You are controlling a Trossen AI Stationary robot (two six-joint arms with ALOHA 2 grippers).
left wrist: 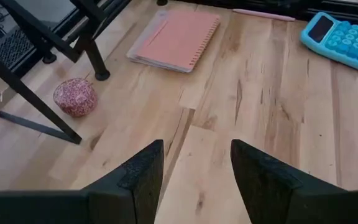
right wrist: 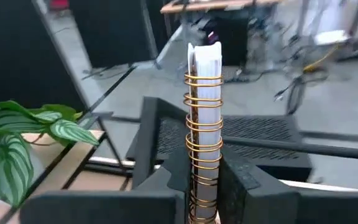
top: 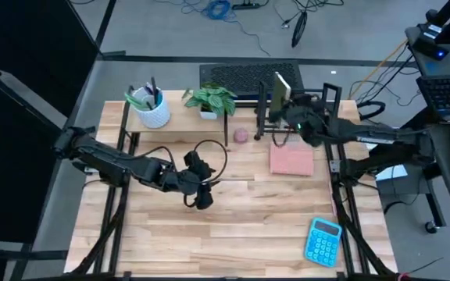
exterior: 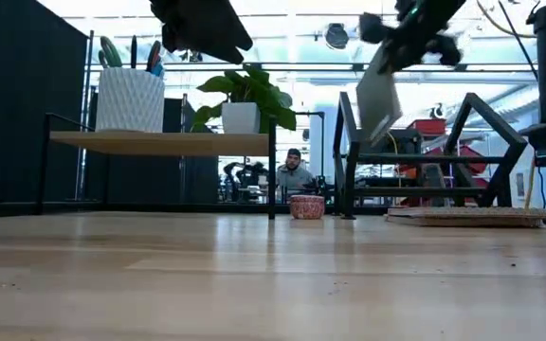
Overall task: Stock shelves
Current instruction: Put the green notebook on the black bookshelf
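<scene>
The pale-wood shelf point(top: 180, 109) stands at the far left and carries a white pot of pens point(top: 151, 108) and a potted plant point(top: 212, 100). The black wire rack point(top: 328, 100) stands to its right; in the low view it is the rack point(exterior: 425, 156). My right gripper point(right wrist: 204, 193) is over the rack, shut on a notebook point(top: 281, 88) with a gold spiral. My left gripper point(left wrist: 197, 171) hovers open over the table's middle point(top: 201, 191) with nothing between its fingers. My right gripper pinches the notebook between its two fingers, one on each cover, at the spiral-bound edge point(right wrist: 204, 177) near one end. The spiral runs on away from the fingers. The notebook point(exterior: 379, 95) hangs tilted below the gripper, clear of the rack and the table.
A pink spiral notebook point(top: 291, 160) lies flat on the table in front of the rack. A small reddish ball point(top: 241, 135) sits between the shelf and the rack. A blue calculator point(top: 323, 240) lies near the front right. A person point(exterior: 294, 172) sits in the room beyond.
</scene>
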